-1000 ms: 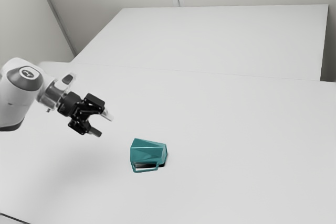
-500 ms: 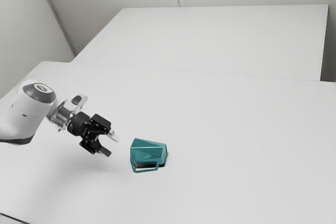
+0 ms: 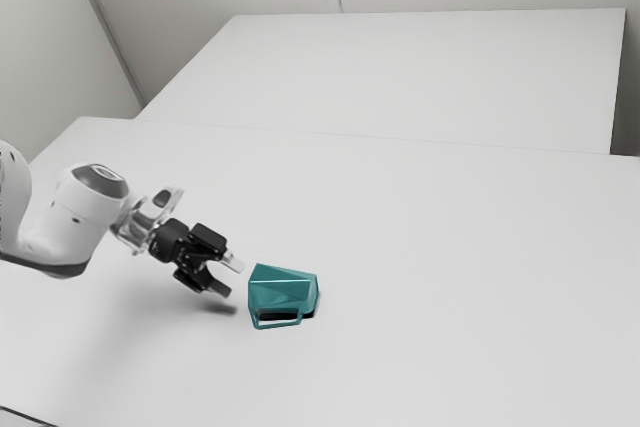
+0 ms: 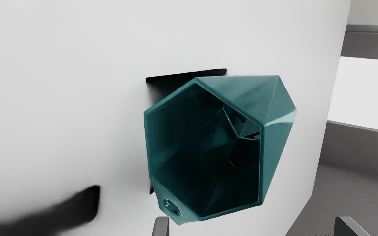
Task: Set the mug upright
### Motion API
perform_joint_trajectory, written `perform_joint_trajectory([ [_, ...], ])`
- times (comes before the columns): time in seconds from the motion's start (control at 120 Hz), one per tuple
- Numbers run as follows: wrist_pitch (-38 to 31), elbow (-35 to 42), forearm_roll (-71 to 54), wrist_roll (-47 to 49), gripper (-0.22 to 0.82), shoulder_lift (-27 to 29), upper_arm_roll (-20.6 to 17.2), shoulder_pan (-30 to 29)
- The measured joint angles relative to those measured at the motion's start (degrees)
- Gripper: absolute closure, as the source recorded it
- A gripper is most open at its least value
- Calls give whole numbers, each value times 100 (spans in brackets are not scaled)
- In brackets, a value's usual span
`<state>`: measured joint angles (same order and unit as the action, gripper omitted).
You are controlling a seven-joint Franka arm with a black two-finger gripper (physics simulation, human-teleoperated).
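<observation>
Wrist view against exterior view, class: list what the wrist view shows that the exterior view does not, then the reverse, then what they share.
Wrist view: the dark inside of the teal mug, seen through its many-sided open mouth.

Exterior view: the white arm coming in from the exterior view's left, and the whole black gripper beside the mug.

Both: the mug lying on its side on the white table, and the gripper's two fingers standing apart.
</observation>
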<state>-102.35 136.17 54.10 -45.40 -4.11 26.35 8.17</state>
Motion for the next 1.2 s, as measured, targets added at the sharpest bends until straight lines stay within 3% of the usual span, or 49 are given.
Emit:
perform_joint_trajectory([
  [0.733,13,-218,741,-675,10,-463,-396,70],
  [1.2,14,-242,996,-825,40,-530,-525,81],
])
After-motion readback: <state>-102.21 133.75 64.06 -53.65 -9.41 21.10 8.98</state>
